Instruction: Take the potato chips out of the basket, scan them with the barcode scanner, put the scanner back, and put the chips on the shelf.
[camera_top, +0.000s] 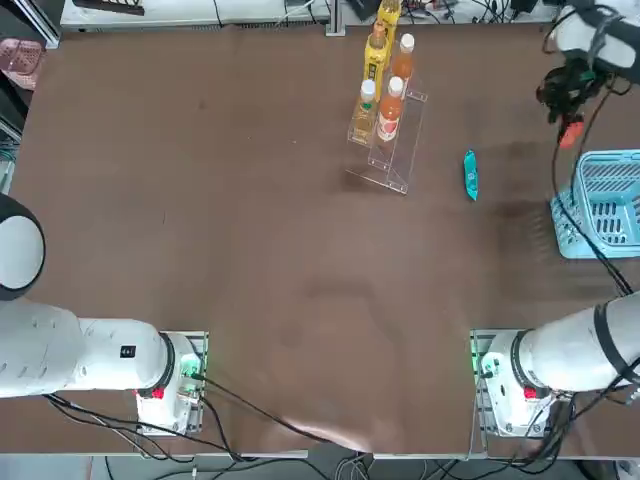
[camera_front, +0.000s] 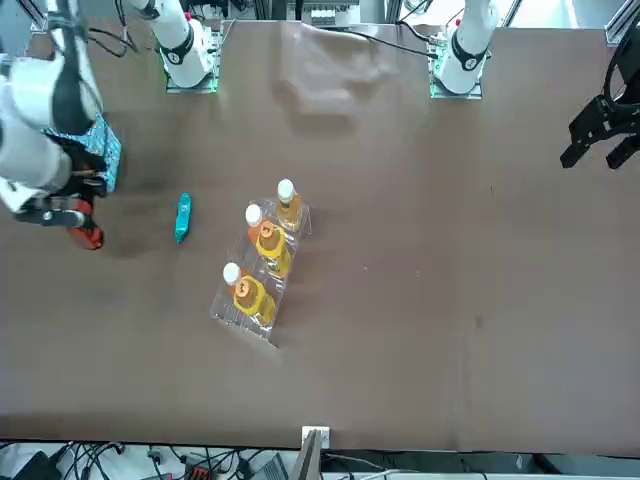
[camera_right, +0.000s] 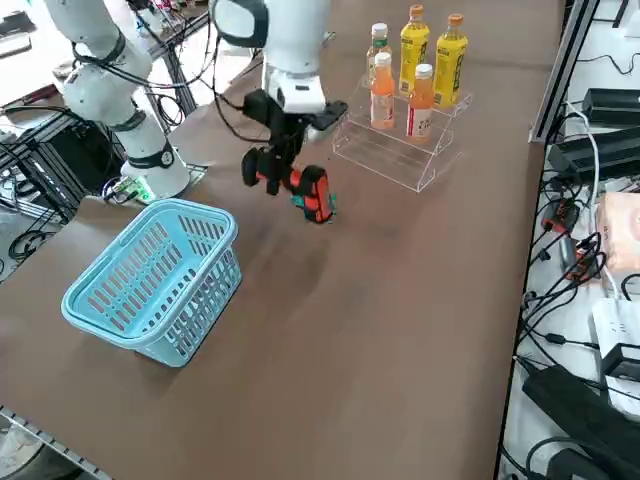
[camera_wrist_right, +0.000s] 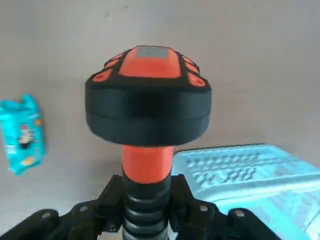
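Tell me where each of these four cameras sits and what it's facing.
Top: overhead; shows both arm bases, shelf, chips.
Front: across the table, facing the robot; right arm at its left.
Right side: raised beside the basket, looking diagonally; right end effector holding the barcode scanner.
Wrist: on the right arm, over its fingers, facing the scanner head.
Top and front share chips and shelf.

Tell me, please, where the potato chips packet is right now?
In the top view, the potato chips lie flat on the table, between the shelf and the basket, outside both.
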